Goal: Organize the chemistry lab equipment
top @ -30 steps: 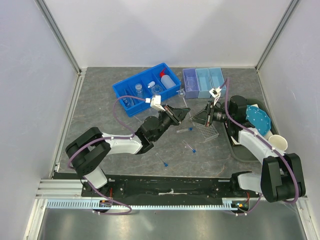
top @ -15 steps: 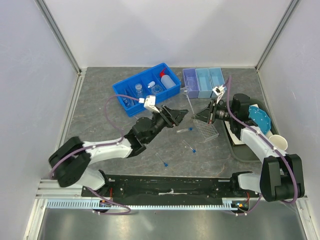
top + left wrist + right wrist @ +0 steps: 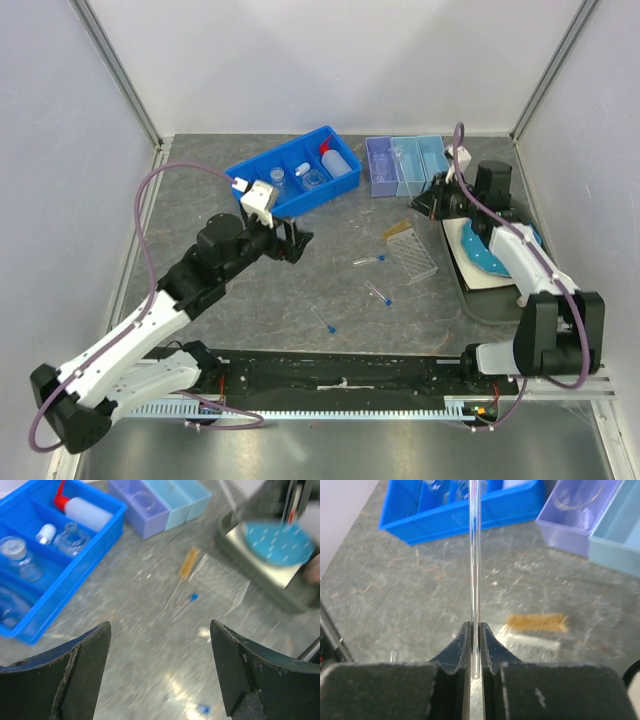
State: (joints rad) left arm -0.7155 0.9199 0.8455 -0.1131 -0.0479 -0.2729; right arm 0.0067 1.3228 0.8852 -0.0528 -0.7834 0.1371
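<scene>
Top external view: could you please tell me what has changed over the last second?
The left pincer drew back from mid-table toward the blue bin and opened, empty. The right pincer swung off toward the light-blue trays, shut on a thin clear rod. The tube rack and the three loose blue-capped tubes stayed about where they were.

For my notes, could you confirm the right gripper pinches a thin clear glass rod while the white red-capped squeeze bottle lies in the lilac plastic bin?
The top view shows the white red-capped squeeze bottle in the blue compartmented tray, not the lilac bin; the right gripper does pinch the clear glass rod.
</scene>
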